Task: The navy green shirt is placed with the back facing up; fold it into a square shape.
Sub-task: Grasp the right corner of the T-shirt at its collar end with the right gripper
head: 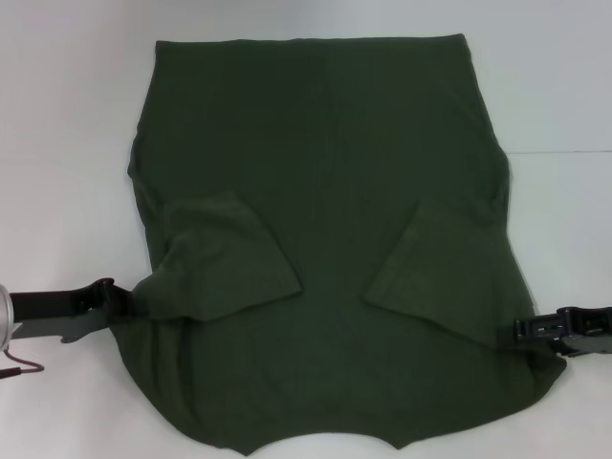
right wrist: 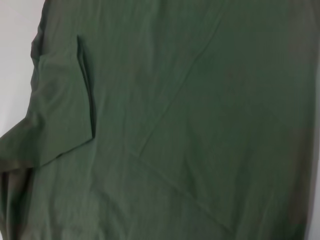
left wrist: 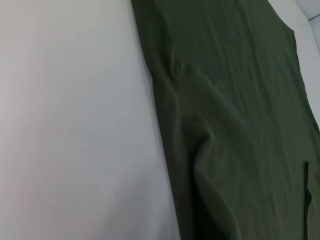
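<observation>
The navy green shirt lies spread flat on the white table, with its neckline at the near edge. Both short sleeves are turned in onto the body, the left sleeve and the right sleeve. My left gripper is at the shirt's left edge, below the folded sleeve, and the cloth puckers toward it. At the right edge my right gripper meets the cloth. The left wrist view shows the shirt beside bare table. Cloth of the shirt fills the right wrist view.
White tabletop surrounds the shirt on the left, right and far sides. A thin red cable hangs by my left arm at the left edge.
</observation>
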`<state>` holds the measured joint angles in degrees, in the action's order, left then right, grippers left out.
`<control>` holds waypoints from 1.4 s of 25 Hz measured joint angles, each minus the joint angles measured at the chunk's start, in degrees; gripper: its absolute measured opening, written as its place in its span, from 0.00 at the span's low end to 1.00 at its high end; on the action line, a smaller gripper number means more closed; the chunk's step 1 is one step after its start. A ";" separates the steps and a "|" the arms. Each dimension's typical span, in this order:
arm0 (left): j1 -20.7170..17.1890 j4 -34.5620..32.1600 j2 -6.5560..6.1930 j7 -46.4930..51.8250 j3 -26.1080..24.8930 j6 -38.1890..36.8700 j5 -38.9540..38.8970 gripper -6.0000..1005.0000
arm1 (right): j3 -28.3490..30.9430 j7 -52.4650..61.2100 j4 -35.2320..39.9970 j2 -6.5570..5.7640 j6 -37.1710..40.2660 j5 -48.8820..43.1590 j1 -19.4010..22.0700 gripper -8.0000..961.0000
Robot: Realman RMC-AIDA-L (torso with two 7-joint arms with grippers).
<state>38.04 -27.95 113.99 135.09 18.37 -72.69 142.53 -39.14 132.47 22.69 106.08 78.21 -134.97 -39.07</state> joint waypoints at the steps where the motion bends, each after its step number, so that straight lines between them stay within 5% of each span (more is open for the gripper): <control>1: 0.00 0.00 0.00 0.00 0.05 0.00 -0.15 0.01 | 0.00 -0.04 -0.07 0.01 0.00 0.00 -0.02 0.93; 28: 0.23 0.00 0.00 0.00 0.36 0.01 -0.50 0.01 | -0.92 1.16 -0.55 -0.12 -1.38 -0.48 -0.38 0.90; 35: 0.28 0.00 0.07 -0.07 0.44 0.01 -0.50 0.01 | -0.79 1.20 -0.55 0.01 -2.01 -0.48 -0.31 0.64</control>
<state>38.32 -27.95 114.06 135.02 18.81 -72.68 142.03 -39.93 133.67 22.15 106.10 76.19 -135.44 -39.38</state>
